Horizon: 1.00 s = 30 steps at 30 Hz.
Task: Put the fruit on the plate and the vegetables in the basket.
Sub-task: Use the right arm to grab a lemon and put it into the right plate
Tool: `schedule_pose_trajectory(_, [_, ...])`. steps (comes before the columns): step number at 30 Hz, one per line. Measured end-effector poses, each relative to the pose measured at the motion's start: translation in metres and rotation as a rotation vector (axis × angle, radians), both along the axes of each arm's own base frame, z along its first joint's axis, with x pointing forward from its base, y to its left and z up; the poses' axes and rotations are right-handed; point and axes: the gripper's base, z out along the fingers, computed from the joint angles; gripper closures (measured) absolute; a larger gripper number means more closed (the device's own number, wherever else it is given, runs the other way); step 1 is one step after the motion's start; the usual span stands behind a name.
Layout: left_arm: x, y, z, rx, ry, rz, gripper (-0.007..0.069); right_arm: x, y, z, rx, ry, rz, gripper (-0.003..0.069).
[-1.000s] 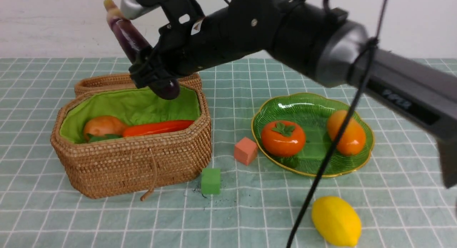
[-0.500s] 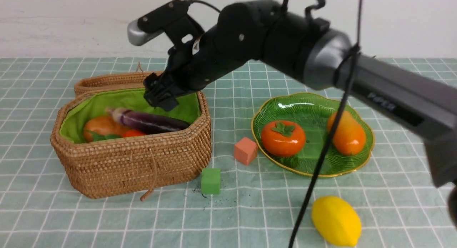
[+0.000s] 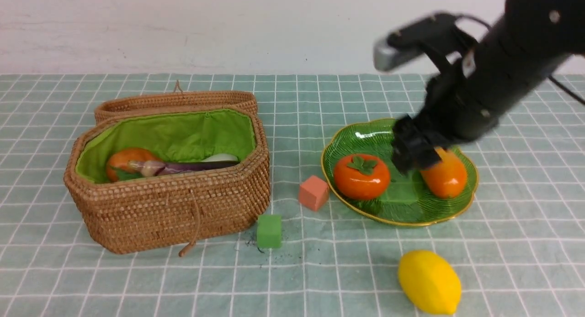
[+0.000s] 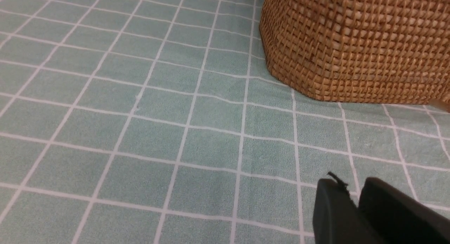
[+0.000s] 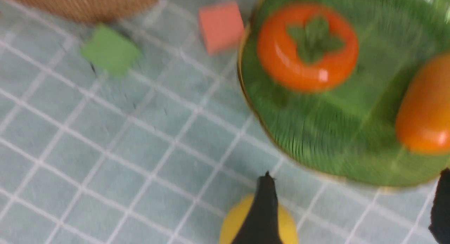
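The wicker basket [image 3: 173,207] stands at the left and holds the onion [image 3: 122,161], the purple eggplant [image 3: 192,167] and the white radish [image 3: 219,157]; the chili is hidden. The green plate [image 3: 365,134] at the right holds the persimmon [image 3: 362,176] and the mango [image 3: 445,175]. The lemon [image 3: 429,282] lies on the cloth in front of the plate. My right gripper [image 3: 413,155] hangs open and empty over the plate. In the blurred right wrist view it [image 5: 355,177] is above the plate's [image 5: 334,131] near rim, beside the lemon [image 5: 232,223]. My left gripper [image 4: 355,187] is slightly open and empty, low over the cloth near the basket's wall [image 4: 351,43].
A pink cube [image 3: 313,192] and a green cube [image 3: 269,231] sit on the cloth between basket and plate. The basket's lid [image 3: 173,102] lies open behind it. The checked cloth covers the table up to the back wall.
My right gripper let the eggplant go into the basket, then swung right to above the plate. The eggplant has settled lower on the other vegetables.
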Motion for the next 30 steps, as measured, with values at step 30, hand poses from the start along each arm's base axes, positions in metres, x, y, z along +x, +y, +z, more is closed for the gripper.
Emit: schedule_pose_trajectory(30, [0.000,0.000,0.000,0.000,0.000,0.000,0.0501,0.011,-0.007,-0.046,0.129,-0.005,-0.147,0.0062])
